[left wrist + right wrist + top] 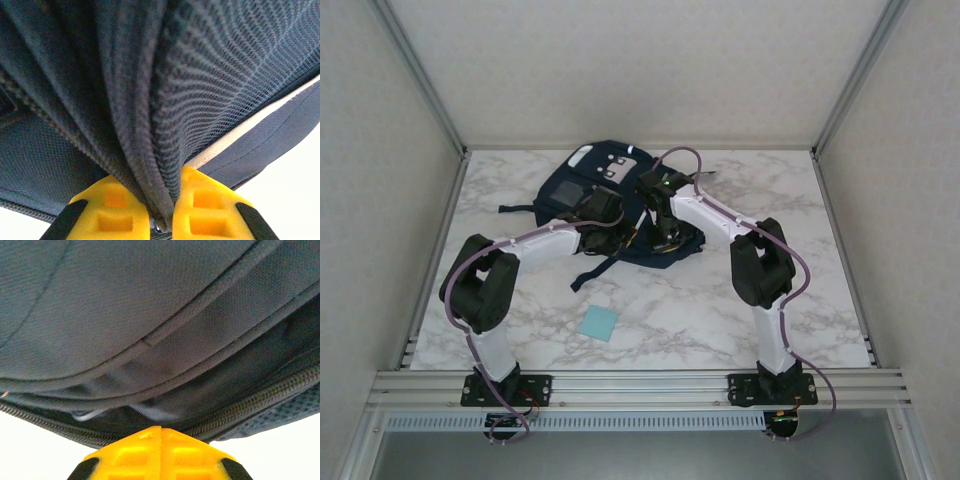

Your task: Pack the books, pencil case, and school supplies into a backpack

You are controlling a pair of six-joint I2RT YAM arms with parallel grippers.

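Top external: marbled table (720, 300) between pale walls (620, 60) bears navy backpack (560, 185)

- Ahead of the left gripper (161, 220): backpack (165, 100) mesh, pinched between its fingers (117, 207) — blocked.
- Ahead of the right gripper (159, 447): backpack fabric, close across.
- Behind both: open table (720, 310), one light-blue pad (599, 323).

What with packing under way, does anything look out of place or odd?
The small light-blue pad lies alone on the table, outside the backpack; the left gripper is pinching a bunched fold of its fabric.
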